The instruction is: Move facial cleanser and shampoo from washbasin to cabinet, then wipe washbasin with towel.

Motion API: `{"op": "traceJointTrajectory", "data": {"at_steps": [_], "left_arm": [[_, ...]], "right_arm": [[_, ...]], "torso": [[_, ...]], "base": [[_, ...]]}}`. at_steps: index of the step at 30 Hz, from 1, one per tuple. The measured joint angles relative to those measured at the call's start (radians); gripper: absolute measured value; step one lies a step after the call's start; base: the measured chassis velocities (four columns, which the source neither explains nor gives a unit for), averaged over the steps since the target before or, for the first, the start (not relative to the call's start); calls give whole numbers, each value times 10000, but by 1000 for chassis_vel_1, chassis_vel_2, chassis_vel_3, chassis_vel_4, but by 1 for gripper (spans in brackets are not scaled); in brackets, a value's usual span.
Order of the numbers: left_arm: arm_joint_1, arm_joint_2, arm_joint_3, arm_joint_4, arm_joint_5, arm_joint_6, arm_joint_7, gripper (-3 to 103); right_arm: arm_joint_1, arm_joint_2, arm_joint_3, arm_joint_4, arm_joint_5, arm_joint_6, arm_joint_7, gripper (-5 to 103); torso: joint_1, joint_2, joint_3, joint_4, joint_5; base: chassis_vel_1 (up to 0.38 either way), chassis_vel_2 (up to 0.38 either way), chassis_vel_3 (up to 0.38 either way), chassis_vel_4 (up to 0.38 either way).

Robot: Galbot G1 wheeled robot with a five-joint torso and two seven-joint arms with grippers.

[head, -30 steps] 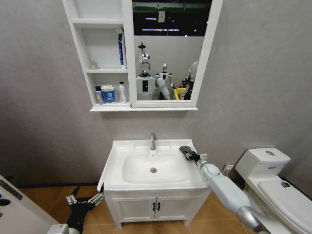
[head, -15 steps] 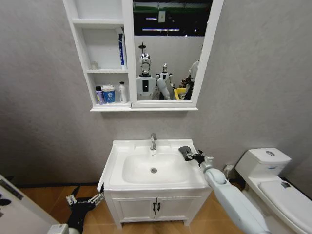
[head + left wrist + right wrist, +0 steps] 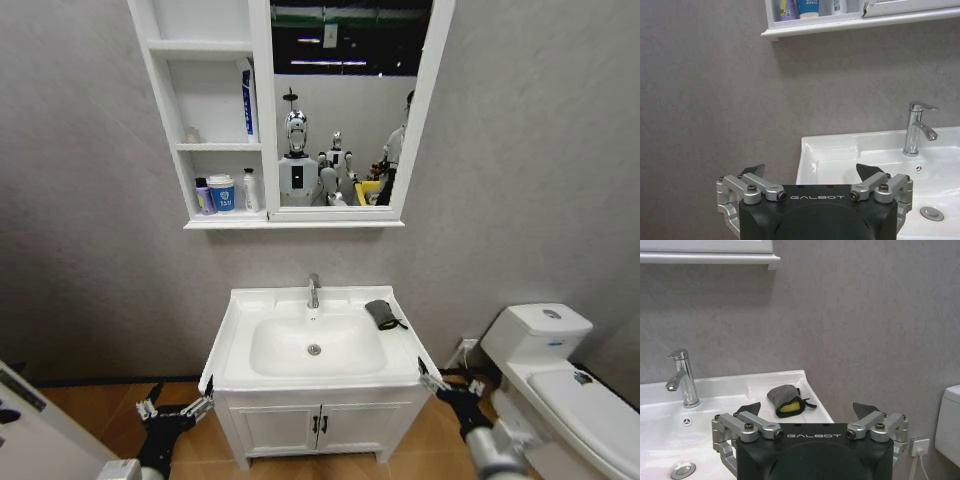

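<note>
1. Resting on the back right ledge of the white rectangular ceramic washbasin (image 3: 240, 385), beside the chrome tap (image 3: 314, 290), the small dark grey folded towel (image 3: 384, 314) is lying loose; in the right wrist view (image 3: 787, 400) a yellow patch is showing inside its fold.
2. Hanging low at the right front corner of the washbasin, the right gripper (image 3: 447, 385) is sitting with its jaws spread apart and empty, well apart from the towel.
3. Hanging low beside the left front corner, the left gripper (image 3: 173, 409) is likewise waiting with jaws apart, holding nothing.
4. Standing on the lowest open shelf of the white wall-mounted cabinet (image 3: 263, 120) with its framed mirror are several bottles and tubes (image 3: 225, 192), so the moving step is looking done, though no wiping is going on now.
5. Handling should be easy: the towel is appearing light, soft and limp, likely to sag or unfold, so pinching it across the thick folded middle is looking safest.
6. Slipping on glossy ceramic is the likely risk.
</note>
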Motion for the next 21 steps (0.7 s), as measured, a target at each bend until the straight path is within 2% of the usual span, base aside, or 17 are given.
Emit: {"op": "traceJointTrajectory", "data": {"at_steps": [4,8,13,21], "left_arm": [[0,0,0,0,0,0,-1,100],[0,0,0,0,0,0,-1,100],[0,0,0,0,0,0,-1,100],[0,0,-1,1,0,0,-1,100]], "right_arm": [[-868,476,-60,656,-540,309,-11,100],[-1400,725,-8,1149,-628,499,-32,100],[-1925,786,-54,1506,-1001,864,-222,100],[-1950,779,-80,1540,-1074,910,-294,100]], "torso": [[1,0,1,0,0],[2,-1,1,1,1],[2,-1,2,1,1],[3,-2,3,2,3]], "base": [[0,0,0,0],[0,0,0,0],[0,0,0,0],[0,0,0,0]]}}
